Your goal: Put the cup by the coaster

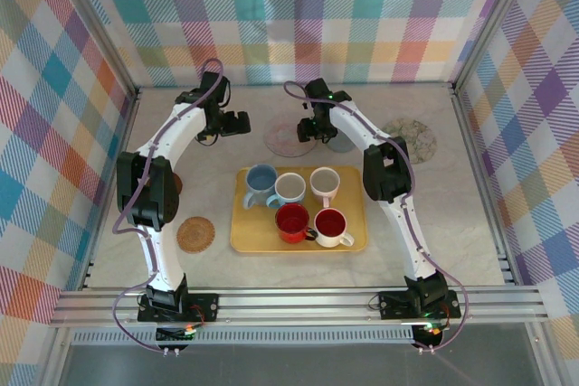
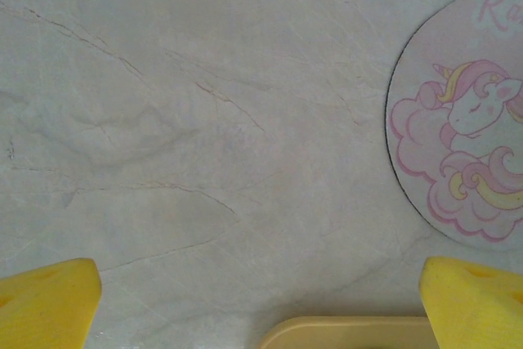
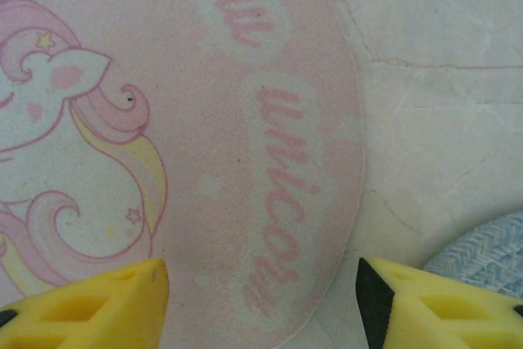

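Fingers (image 2: 49, 304) of the left gripper (image 2: 261, 306) are spread wide, holding nothing, over bare table (image 2: 204, 120). A unicorn coaster (image 2: 462, 120) lies to their right and a corner of the yellow tray (image 2: 351, 333) shows at the bottom edge. The right gripper (image 3: 261, 304) is partly open and holds nothing. It hangs low over the same unicorn coaster, with a blue woven coaster (image 3: 482, 251) just beside its right finger. From above, all five cups stand on the tray, apart from both grippers: a blue cup (image 1: 261, 182), a pale cup (image 1: 290, 188) and a white cup (image 1: 325, 182) in the far row, a red cup (image 1: 292, 221) and a red-lined white cup (image 1: 331, 223) nearer. A wicker coaster (image 1: 194, 234) lies left of the tray.
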Controlling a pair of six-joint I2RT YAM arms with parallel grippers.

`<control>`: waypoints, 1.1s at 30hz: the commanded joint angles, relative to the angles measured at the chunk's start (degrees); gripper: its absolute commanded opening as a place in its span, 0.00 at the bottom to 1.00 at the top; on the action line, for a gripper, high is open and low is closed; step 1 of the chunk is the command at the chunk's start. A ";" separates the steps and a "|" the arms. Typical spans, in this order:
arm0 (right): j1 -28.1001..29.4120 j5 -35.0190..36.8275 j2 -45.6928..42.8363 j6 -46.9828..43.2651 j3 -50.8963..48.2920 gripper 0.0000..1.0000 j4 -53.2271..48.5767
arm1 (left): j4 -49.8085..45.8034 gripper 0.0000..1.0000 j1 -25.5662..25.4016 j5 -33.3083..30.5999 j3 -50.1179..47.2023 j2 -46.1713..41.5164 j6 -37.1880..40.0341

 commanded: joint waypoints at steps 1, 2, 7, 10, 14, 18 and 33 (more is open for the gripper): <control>-0.01 -0.69 -3.69 -0.89 1.62 0.71 -1.37 | -1.71 1.00 -0.87 -0.37 2.47 0.11 0.52; -0.01 -0.56 -4.20 -0.92 1.61 0.72 -1.38 | -1.79 1.00 -0.95 -0.39 2.81 0.19 0.52; -0.40 -0.98 -6.75 -1.10 1.45 0.76 -1.55 | -1.96 1.00 -1.13 0.09 4.38 0.42 0.60; -0.91 -1.87 -8.53 -0.69 0.94 0.77 -1.38 | -2.24 1.00 -1.47 0.29 5.66 0.38 1.10; -2.02 -2.52 -12.11 0.31 -2.04 0.77 -0.08 | -1.93 1.00 -2.89 0.51 7.25 -0.27 3.86; -3.31 -1.58 -17.52 0.40 -8.89 0.75 3.44 | 0.31 1.00 -5.18 0.79 7.42 -1.98 7.75; -12.14 1.74 -32.90 1.52 -31.92 0.63 8.47 | 8.74 1.00 -12.41 8.58 7.02 -5.73 14.16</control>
